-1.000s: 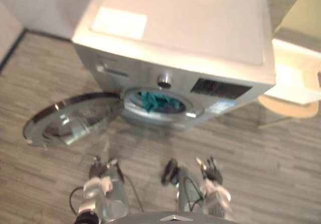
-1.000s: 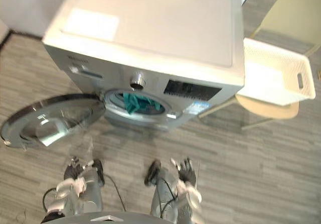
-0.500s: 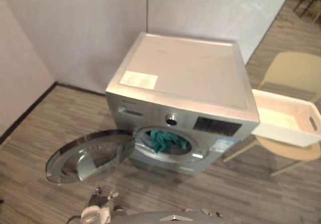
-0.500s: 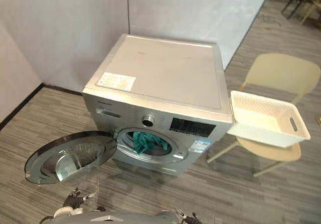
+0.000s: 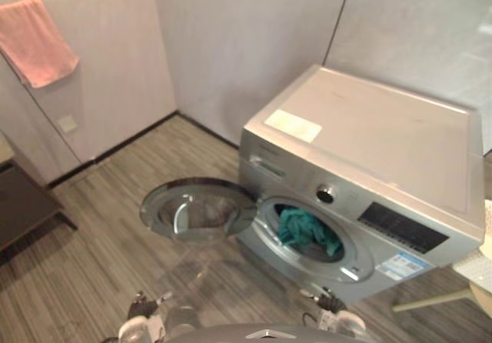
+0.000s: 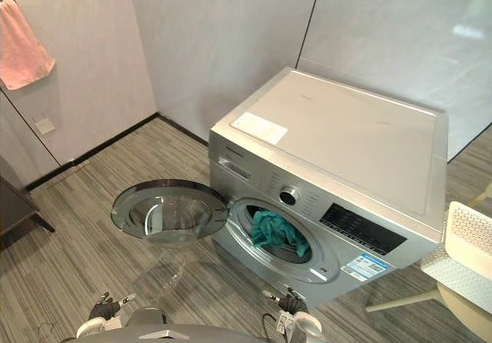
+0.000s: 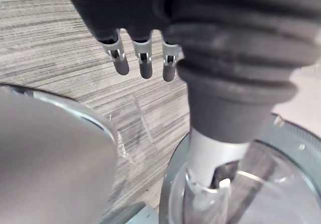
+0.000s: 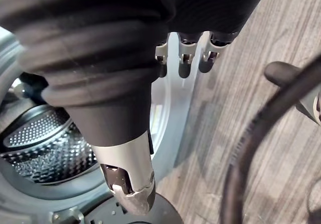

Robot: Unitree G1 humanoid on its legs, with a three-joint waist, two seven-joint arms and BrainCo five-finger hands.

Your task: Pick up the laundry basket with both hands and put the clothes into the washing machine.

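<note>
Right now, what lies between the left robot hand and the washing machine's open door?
Just a stretch of bare grey wood-look floor separates the left robot hand from the swung-open washing machine door, as the right eye view shows.

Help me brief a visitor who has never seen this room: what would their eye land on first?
First comes the silver washing machine in the middle, with its round door swung wide open to the left and teal clothes bunched in the drum mouth. Next come the pink towel hanging on the wall at upper left, and the white laundry basket at the right edge, beside the machine.
</note>
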